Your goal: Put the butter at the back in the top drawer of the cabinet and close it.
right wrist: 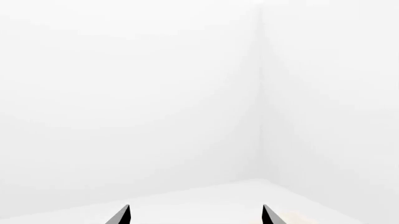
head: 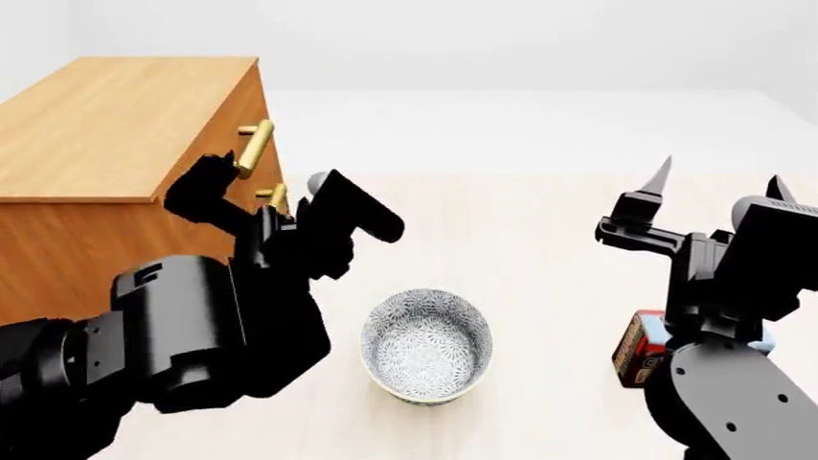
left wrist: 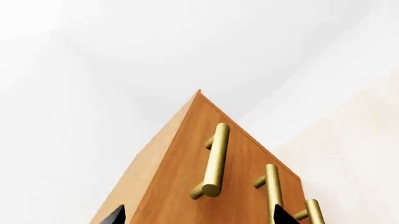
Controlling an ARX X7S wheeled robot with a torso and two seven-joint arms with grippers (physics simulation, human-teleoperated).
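- The cabinet (head: 122, 125) stands at the left with its drawer fronts flush; the top drawer handle (head: 255, 148) is brass and sticks out from the front.
- The left gripper (head: 262, 196) hovers just in front of that handle, its fingers (head: 202, 184) spread apart with nothing between them.
- The butter (head: 637, 347) sits on the surface at the right, partly hidden behind the right arm; whether a second pack lies behind it cannot be told.
- The right gripper (head: 715, 196) is raised well above the butter, fingers released and empty.
- With the drawer shut and the butter outside it, this reads as reaching for the handle: centre the bar between both fingers and pull straight out.
- The bowl (head: 426, 345) lies between the arms, and the cabinet's corner edge is close to the left wrist; open room lies ahead and to the right.
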